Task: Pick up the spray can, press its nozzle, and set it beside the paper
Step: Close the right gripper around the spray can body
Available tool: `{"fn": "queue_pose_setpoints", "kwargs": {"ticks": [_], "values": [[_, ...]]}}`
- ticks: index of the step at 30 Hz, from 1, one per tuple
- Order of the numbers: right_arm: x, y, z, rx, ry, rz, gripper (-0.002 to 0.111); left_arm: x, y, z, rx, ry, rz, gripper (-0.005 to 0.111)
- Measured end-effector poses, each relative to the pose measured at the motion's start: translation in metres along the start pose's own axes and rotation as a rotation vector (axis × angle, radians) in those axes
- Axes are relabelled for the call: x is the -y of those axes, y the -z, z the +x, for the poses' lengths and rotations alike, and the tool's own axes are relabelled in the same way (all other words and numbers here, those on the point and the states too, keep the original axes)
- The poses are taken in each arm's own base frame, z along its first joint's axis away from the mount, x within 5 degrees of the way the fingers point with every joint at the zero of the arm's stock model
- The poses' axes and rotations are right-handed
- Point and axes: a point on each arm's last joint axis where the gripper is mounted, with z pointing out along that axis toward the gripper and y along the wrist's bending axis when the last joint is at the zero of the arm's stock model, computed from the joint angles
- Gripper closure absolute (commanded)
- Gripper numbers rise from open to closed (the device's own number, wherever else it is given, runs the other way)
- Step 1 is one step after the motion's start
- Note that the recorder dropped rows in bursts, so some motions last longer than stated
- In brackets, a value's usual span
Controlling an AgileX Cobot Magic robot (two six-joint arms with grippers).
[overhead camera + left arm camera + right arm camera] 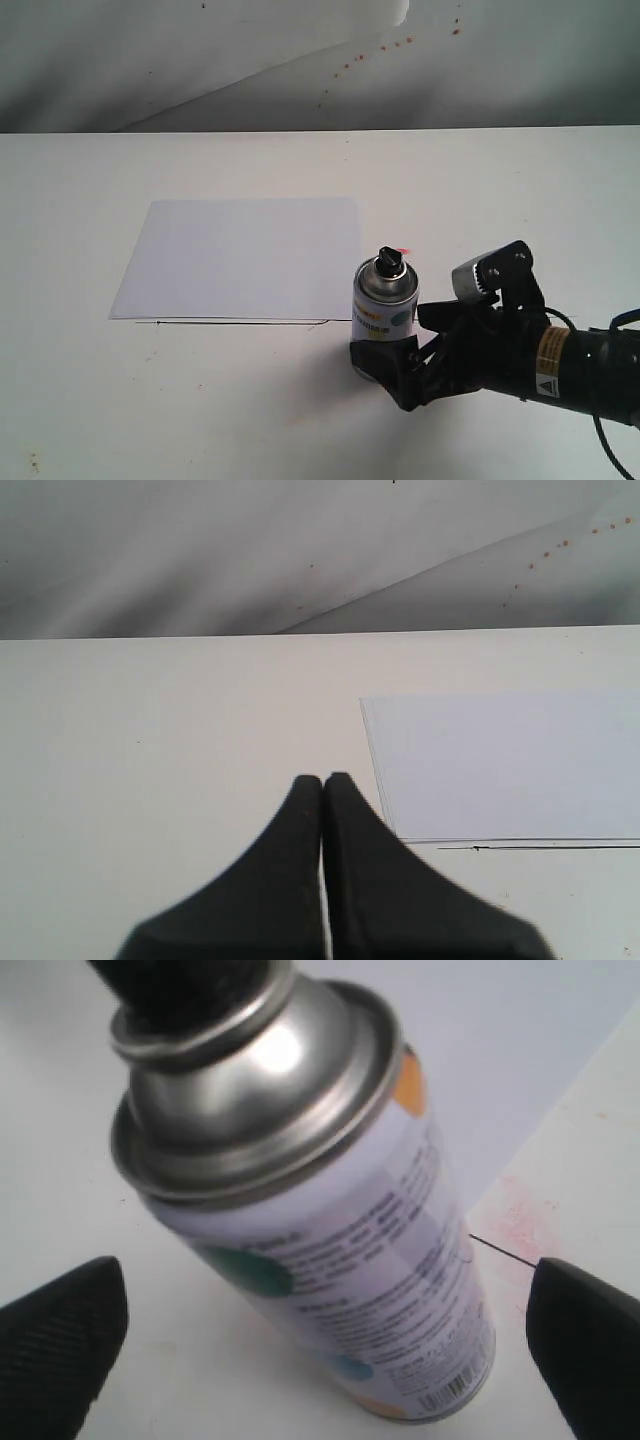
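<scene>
Spray can [386, 305] stands upright near the bench's front edge, by a corner of the paper [240, 258]; right gripper [405, 350] straddles it, spread wide (lined up to grasp, I'd guess). Left gripper [323, 790] closed, empty.

High exterior, low wrists; shared paper [240, 258]

Your spray can [385, 305]: small cylinder, upright, white label with teal, yellow and orange dots, silver shoulder. Its nozzle [389, 260]: tiny black button atop dome, far narrower than can body. Your paper [240, 258]: plain white sheet, flat, much wider than can. From sheet centre look toward 4 o'clock: can stands at that corner, right by edge; overlap unclear.
</scene>
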Motion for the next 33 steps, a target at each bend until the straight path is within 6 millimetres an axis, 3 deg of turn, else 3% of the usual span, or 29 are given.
{"fn": "queue_pose_setpoints", "kwargs": {"ticks": [7, 33], "values": [[-0.005, -0.011, -0.009, 0.01, 0.035, -0.025, 0.003, 0.0, 0.0, 0.0, 0.0, 0.0, 0.0, 0.107], [-0.003, -0.014, -0.015, 0.013, 0.017, -0.007, 0.003, 0.0, 0.0, 0.0, 0.0, 0.0, 0.0, 0.107]]}}
